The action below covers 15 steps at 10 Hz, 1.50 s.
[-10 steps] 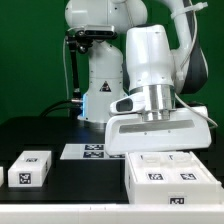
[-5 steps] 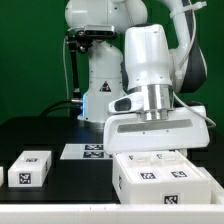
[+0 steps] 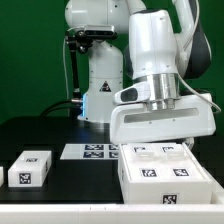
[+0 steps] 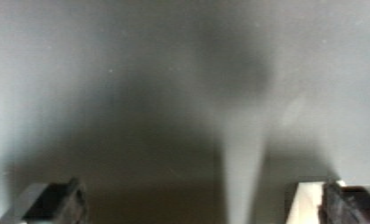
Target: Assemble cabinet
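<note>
Black tabletop (image 3: 40, 132) under the white cabinet (image 3: 166, 176), fingers (image 4: 49, 200) wide apart, close against its surface

Cabinet (image 3: 168, 175) on table (image 3: 50, 135), front, exterior view's right. Gripper (image 3: 165, 140) just behind cabinet. Small block (image 3: 30, 168) front, exterior view's left, well apart from cabinet. Marker board (image 3: 88, 151) between them, further back. Robot base (image 3: 100, 95) behind marker board.

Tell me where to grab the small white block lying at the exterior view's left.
Grip the small white block across its narrow width, probably from straight above: it lies flat with parallel long faces, though another white object is close on its left.
</note>
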Available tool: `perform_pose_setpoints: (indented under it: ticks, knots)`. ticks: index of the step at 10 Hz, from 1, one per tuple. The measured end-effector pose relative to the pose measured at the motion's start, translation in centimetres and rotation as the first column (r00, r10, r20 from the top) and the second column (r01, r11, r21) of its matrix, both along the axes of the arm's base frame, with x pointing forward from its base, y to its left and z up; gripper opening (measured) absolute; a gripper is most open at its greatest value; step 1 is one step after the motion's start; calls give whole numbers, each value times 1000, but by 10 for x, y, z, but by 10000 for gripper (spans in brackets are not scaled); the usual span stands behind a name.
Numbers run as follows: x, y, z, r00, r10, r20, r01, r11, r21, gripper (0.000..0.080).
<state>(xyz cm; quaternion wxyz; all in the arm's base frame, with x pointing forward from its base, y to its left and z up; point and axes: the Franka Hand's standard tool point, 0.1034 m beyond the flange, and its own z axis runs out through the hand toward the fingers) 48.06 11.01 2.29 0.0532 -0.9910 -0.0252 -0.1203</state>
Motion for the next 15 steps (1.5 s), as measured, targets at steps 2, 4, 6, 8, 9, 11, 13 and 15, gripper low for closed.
perform_pose_setpoints:
  ticks: [2,4,6,8,9,11,13,15]
  knots:
    - [5,33,7,999,-31,-19,32,999,33,649]
    - [0,48,1,997,-64,-45,66,997,43,649]
    - [-6,44,-12,998,-47,-33,48,998,30,649]
    - [-16,33,-16,998,-55,-31,55,998,19,649]
    - [-19,34,-15,998,-51,-33,52,998,18,649]
    - [-27,29,-12,998,-55,-32,56,998,12,649]
    - [-22,14,-10,997,-70,-15,70,998,7,649]
    - [-24,17,-11,998,-63,-17,63,998,8,649]
